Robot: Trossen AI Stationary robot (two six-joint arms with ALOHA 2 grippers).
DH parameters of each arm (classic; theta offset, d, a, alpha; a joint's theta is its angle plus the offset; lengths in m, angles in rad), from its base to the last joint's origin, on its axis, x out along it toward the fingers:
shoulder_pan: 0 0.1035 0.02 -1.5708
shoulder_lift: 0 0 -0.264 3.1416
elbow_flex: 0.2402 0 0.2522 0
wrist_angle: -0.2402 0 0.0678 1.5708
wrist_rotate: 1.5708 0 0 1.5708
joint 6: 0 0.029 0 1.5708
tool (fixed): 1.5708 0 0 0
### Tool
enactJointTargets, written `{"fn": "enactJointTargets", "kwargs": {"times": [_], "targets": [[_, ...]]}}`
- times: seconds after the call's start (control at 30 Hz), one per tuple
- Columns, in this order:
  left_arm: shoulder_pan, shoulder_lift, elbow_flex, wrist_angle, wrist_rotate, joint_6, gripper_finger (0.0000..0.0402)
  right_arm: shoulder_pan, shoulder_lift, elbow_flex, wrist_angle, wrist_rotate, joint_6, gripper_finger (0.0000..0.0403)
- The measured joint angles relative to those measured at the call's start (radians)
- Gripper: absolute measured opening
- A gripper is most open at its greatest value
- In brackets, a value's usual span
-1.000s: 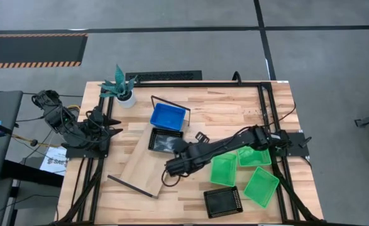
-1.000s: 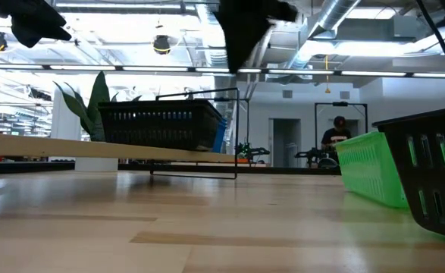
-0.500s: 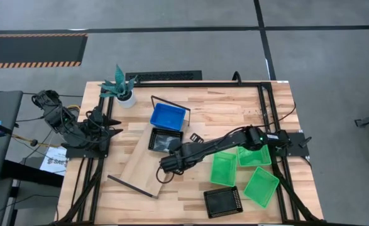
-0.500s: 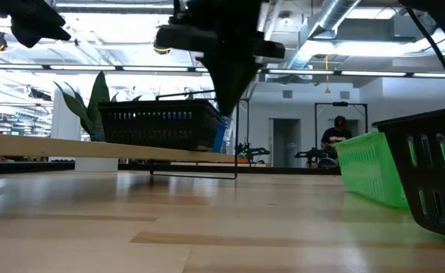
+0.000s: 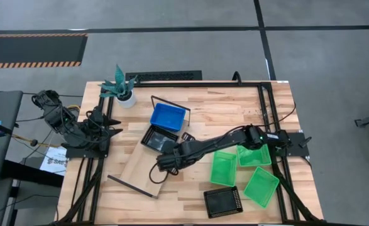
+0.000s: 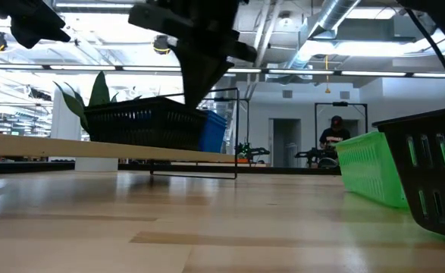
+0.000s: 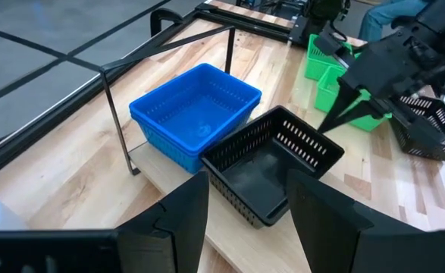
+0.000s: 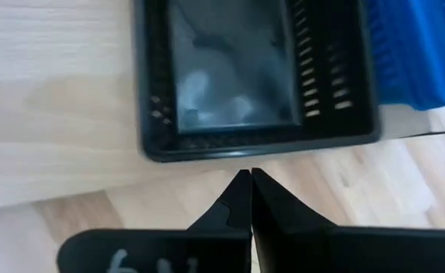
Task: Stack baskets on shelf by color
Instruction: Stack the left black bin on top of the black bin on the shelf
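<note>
A black basket (image 5: 161,138) (image 8: 245,76) lies askew on the light-wood shelf (image 5: 137,166), beside a blue basket (image 5: 168,117) (image 7: 195,114) at the shelf's far end. My right gripper (image 8: 247,176) (image 6: 191,100) is shut and points down at the black basket's right-hand short wall. My left gripper (image 7: 241,212) (image 5: 112,130) waits open at the table's left edge. Three green baskets (image 5: 224,168) and a second black basket (image 5: 222,201) sit on the table to the right. No other baskets show. My right gripper's shut fingertips (image 8: 241,182) stand against the outer side of the black basket's right-hand short wall (image 8: 237,144), about midway along it. They come from above, slanting down from the table's right. The basket rests on the shelf, turned out of line with the plank.
A potted plant (image 5: 122,86) stands at the table's far-left corner. Black wire frames rise at the shelf's far end (image 5: 170,103) and near end (image 5: 131,186). Bare shelf wood lies between the black basket and the near frame. A person (image 6: 334,136) sits far off in the room.
My right gripper has moved toward the table's left edge and come down to the black basket. The basket has turned about on the shelf and slid a little toward the left, still up against the blue basket.
</note>
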Motion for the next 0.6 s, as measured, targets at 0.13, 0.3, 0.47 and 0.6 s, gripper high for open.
{"fn": "enactJointTargets", "kwargs": {"times": [0.13,0.3,0.47,0.6], "targets": [[0.0,0.0,0.0,0.0,0.0,0.0,0.0169,-0.01,0.0,0.0,-0.005,0.015,-0.021,0.0017],[0.0,0.0,0.0,0.0,0.0,-0.001,0.0169,-0.028,0.0,0.0,-0.002,0.02,-0.051,0.0016],[0.0,0.0,0.0,0.0,-0.001,-0.002,0.0169,-0.045,0.0,0.0,-0.009,0.02,-0.053,0.0019],[0.0,0.0,0.0,0.0,-0.001,-0.002,0.0169,-0.047,0.0,0.0,-0.037,0.023,-0.065,0.0018]]}}
